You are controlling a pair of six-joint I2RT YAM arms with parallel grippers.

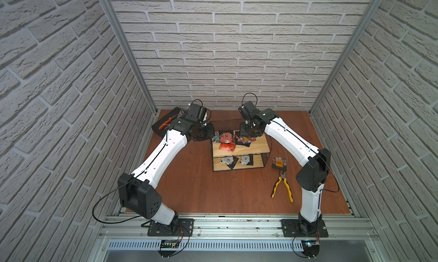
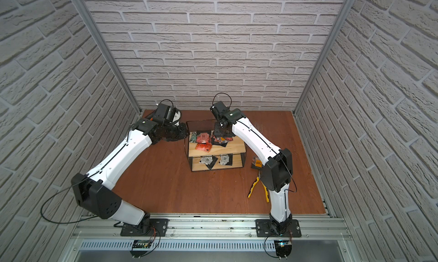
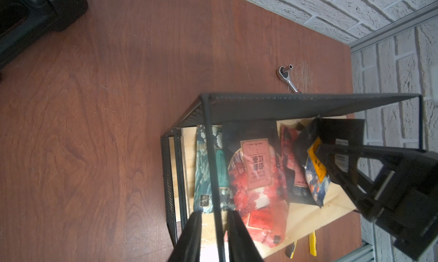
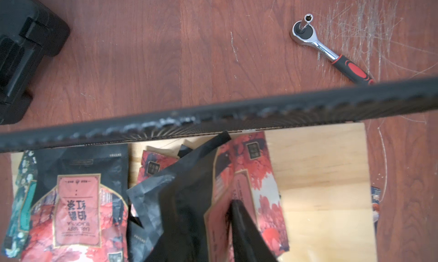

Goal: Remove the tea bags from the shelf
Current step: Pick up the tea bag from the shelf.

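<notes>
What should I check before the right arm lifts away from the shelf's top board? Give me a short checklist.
1. Grip: the right tool is at the black tea bag, which stands tilted off the top board; hold: cannot tell.
2. Single bag: a red tea bag bends against the tool's finger; cannot tell.
3. Way up: the shelf has no lid; ok.
4. Left tool free: a frame post stands between its fingers; not ok.
5. Drop spot: the table beside the shelf, where a loose tea bag lies; ok.
</notes>
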